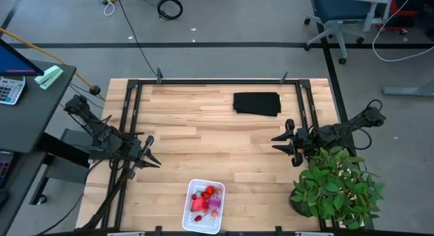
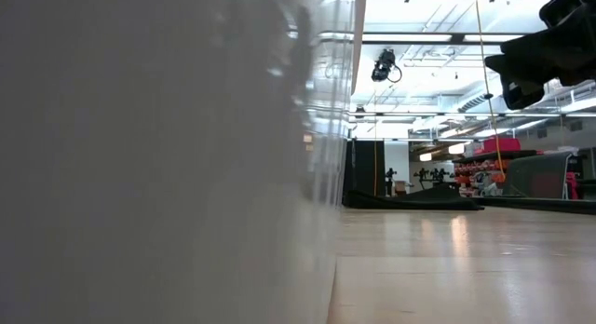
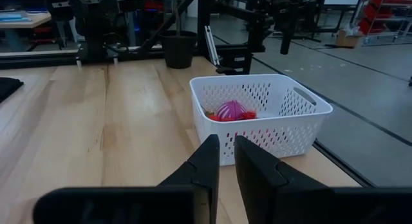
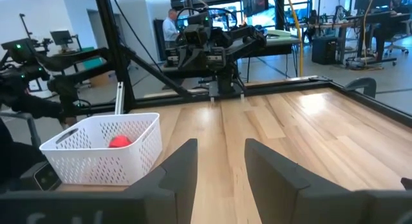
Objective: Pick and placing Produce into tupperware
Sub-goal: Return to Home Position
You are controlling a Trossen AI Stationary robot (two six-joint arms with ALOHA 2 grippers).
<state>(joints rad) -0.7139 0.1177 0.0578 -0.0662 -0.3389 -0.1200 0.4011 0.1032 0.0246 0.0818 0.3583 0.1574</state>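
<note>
The white tupperware (image 1: 190, 210) stands near the table's front edge, left of centre. Inside it lie the produce pieces (image 1: 202, 201), mostly red, with a spiky purple one (image 3: 230, 111). A red piece also shows in the right wrist view (image 4: 119, 141). My left gripper (image 1: 152, 151) hovers at the table's left side, up and left of the tupperware. It is empty, with a narrow gap between its fingers (image 3: 226, 147). My right gripper (image 1: 279, 142) hovers at the table's right side, open and empty (image 4: 221, 153).
A flat black folded cloth (image 1: 258, 104) lies at the far middle of the table. A green potted plant (image 1: 336, 185) stands at the near right corner, next to my right arm. In the low view the tupperware's wall (image 2: 158, 156) fills the left half.
</note>
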